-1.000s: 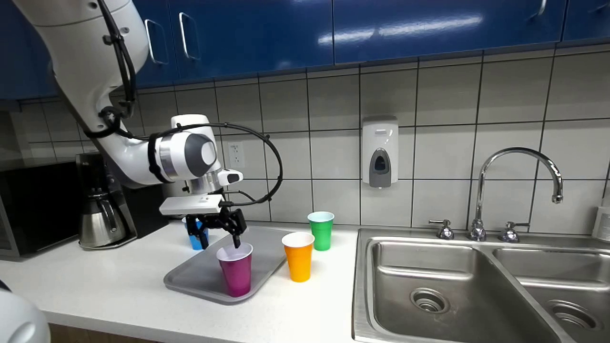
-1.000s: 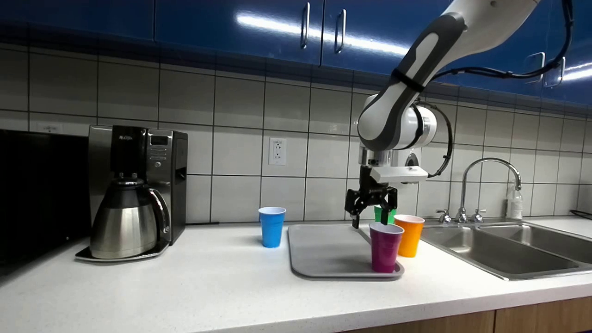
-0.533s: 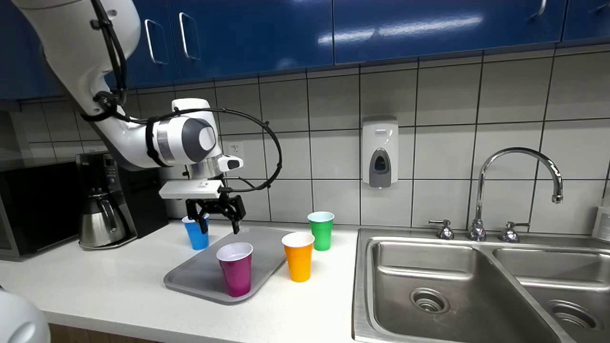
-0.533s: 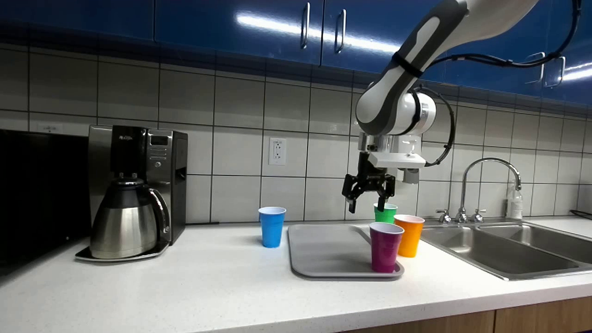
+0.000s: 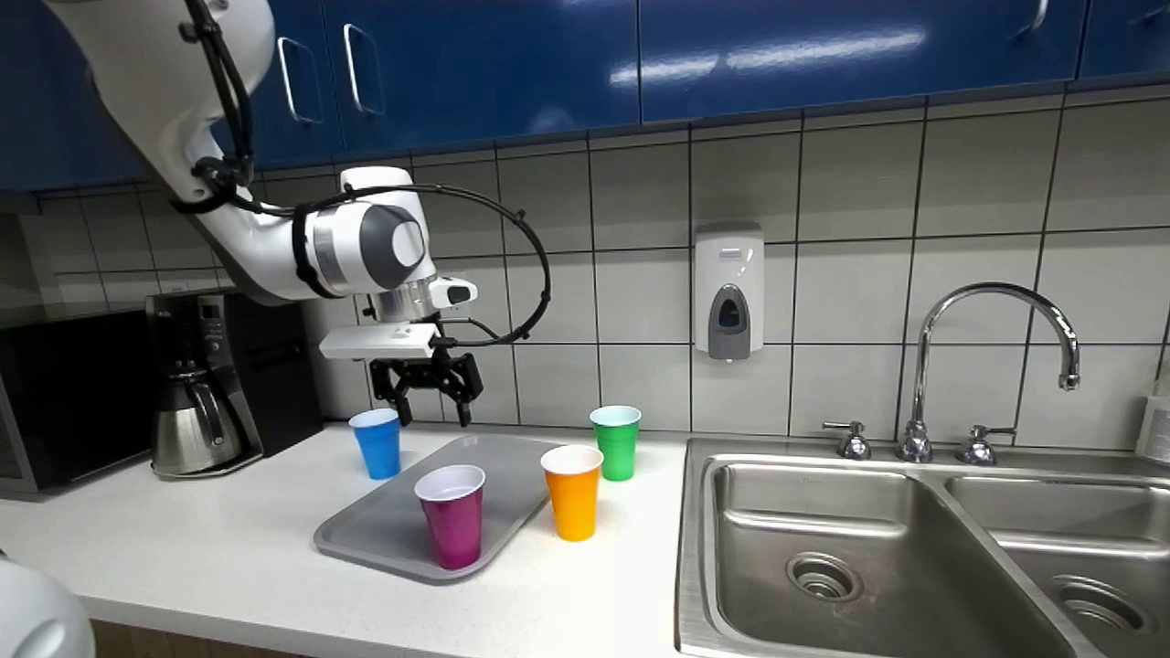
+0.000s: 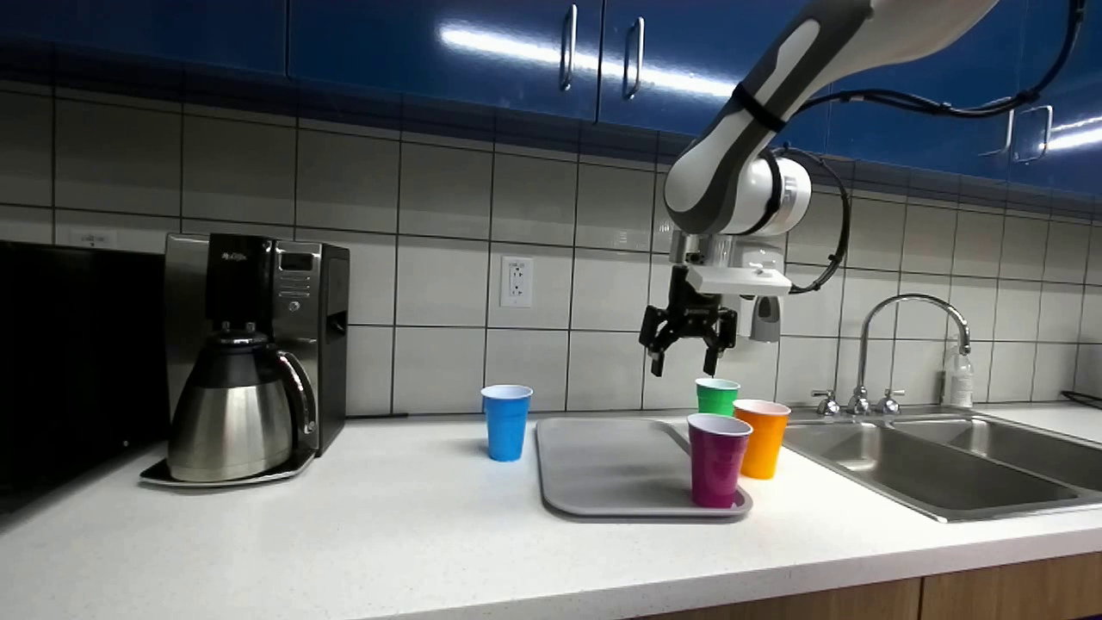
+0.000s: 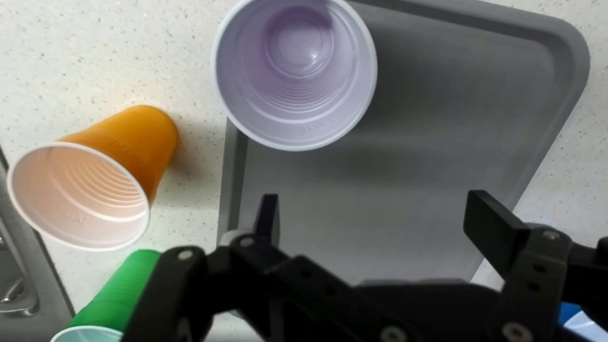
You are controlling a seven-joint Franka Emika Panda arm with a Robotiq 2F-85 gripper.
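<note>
My gripper hangs in the air above the grey tray, pointing down. Its jaws stand wide apart, with only tray surface seen between them in the wrist view. A purple cup with a white inside stands upright on the tray's near corner, below and apart from the fingers; the wrist view looks into this cup. On the counter beside the tray are an orange cup and a green cup. A blue cup stands off the tray's opposite side. All are upright.
A double steel sink with a faucet lies past the orange and green cups. Toward the opposite end stands a coffee maker beside a black appliance. Blue cabinets overhang the counter; a soap dispenser is on the wall.
My gripper has risen away from the purple cup, whose rim a fingertip overlapped in both exterior views a second ago. Its jaws stay wide. The cups and tray have not moved.
</note>
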